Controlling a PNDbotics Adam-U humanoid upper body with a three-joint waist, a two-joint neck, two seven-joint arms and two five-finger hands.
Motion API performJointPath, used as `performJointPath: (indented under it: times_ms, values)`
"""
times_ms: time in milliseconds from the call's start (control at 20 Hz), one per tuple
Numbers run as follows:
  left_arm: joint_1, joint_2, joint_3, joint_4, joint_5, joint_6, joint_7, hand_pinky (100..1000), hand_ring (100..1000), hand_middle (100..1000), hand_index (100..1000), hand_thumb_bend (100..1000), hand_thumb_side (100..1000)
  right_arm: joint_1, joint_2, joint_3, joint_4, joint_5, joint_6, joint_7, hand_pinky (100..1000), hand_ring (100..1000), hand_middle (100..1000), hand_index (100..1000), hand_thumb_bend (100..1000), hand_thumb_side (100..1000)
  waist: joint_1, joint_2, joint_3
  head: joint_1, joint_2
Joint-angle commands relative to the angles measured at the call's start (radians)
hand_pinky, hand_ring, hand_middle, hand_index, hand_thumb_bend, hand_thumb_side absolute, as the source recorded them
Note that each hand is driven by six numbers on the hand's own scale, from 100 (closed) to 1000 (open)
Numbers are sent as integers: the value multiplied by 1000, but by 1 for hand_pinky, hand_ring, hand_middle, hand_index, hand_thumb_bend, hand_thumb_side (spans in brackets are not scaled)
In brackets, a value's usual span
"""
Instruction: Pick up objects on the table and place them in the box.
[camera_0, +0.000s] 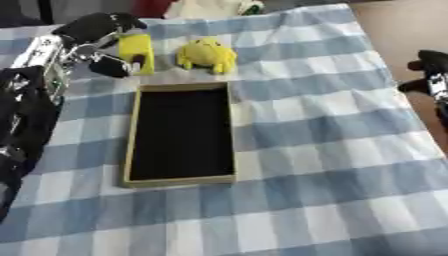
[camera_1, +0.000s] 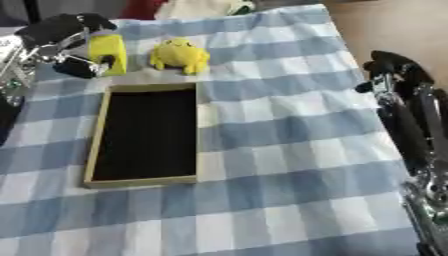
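Your left hand (camera_0: 103, 37) has its fingers curled round a yellow block (camera_0: 137, 52), a chunky upright piece standing on the desk (camera_0: 332, 150), which is covered in blue-and-white check, just beyond the box's far left corner. Beside it sits a yellow plush toy (camera_0: 208, 54), rounded and soft, near the box's far right corner. The box (camera_0: 133, 145) is a shallow tan tray with a black inside, nothing in it. Your right hand (camera_1: 389, 67) hangs at the desk's right edge, fingers mostly open, clasping nothing.
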Motion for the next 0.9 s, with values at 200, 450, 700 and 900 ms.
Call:
performJointPath:
  times_ms: [200, 450, 700, 900]
  values:
    - [-19, 30, 4, -2, -17, -3, -32, 814, 725, 722, 909, 100, 318, -12, -10, -2, -21, -5, -6, 0, 798, 619, 717, 827, 100, 795, 0, -11, -5, 0, -10]
    - [-18, 32, 9, -20, -14, 1, -12, 760, 520, 458, 846, 100, 167, -12, -9, -2, -21, -5, -4, 0, 798, 619, 717, 827, 100, 798, 1, -14, -1, -2, -8]
    - [-21, 48, -10, -75, 60, -33, 10, 762, 502, 432, 852, 100, 161, -8, -11, -5, -21, -3, -3, 0, 798, 620, 717, 827, 100, 796, -1, -26, 10, -6, -11]
    - [-21, 77, -59, -180, 152, -83, -19, 750, 504, 433, 850, 100, 145, -4, -12, -7, -21, -1, -3, -1, 799, 620, 718, 827, 100, 794, -2, -39, 26, -16, -14]
